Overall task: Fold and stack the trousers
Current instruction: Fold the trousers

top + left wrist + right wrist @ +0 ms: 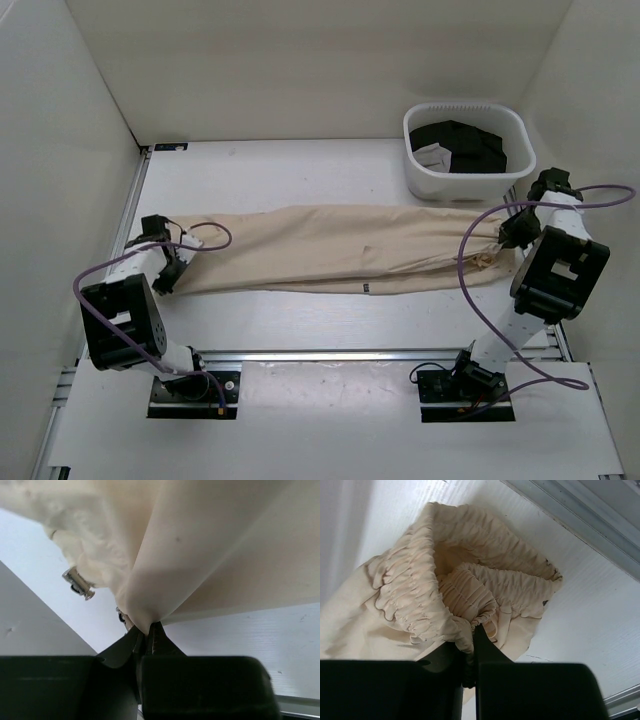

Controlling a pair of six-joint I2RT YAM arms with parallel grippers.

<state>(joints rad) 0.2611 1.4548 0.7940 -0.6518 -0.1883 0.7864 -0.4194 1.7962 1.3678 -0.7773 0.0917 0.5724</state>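
Observation:
Beige trousers lie stretched across the table, folded lengthwise, leg ends at the left and elastic waistband at the right. My left gripper is shut on the leg-end fabric, which bunches into its jaws. My right gripper is shut on the gathered waistband, pinched between its fingers. The cloth is pulled fairly taut between both grippers.
A white basket with dark folded clothes stands at the back right, close to the right arm. White walls enclose the table on three sides. An aluminium rail runs along the near edge.

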